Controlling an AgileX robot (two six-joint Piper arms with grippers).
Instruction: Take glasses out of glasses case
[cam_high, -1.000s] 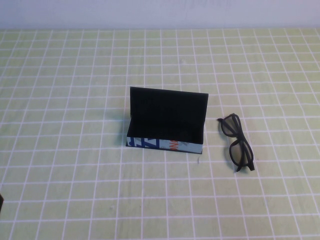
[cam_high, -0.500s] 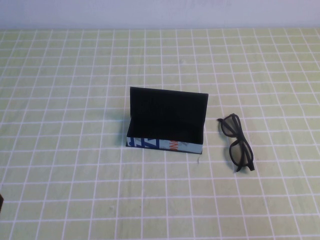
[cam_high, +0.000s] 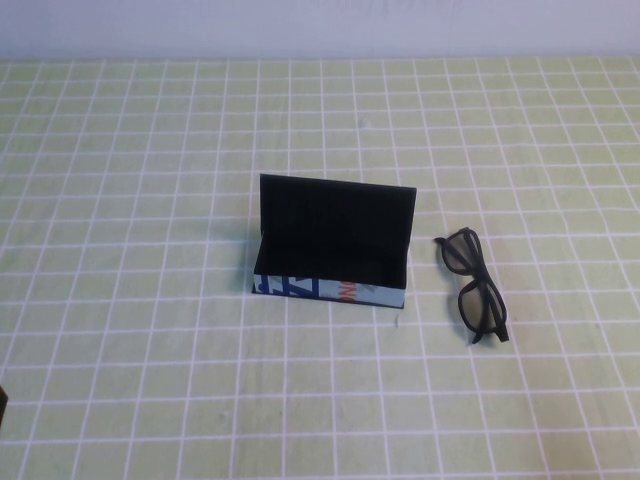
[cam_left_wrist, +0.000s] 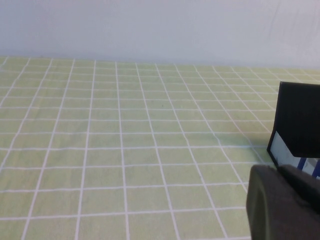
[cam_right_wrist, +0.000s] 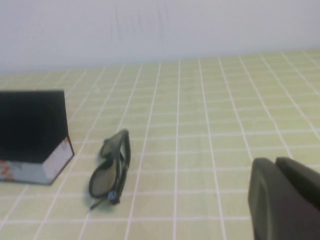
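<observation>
One glasses case (cam_high: 333, 247) with lid up, one glasses (cam_high: 476, 286) just right of it, left gripper (cam_left_wrist: 282, 202) parked, right gripper (cam_right_wrist: 285, 199) moving, finger state unclear.

some large letters on the case's front edge.

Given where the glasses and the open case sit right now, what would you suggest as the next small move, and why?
Probably none beyond getting both arms parked. The glasses already lie folded on the table, to the right of the open glasses case and apart from it, so the removal looks done. The left gripper sits raised beside the case's left end; the right gripper is raised, away from the glasses.
</observation>
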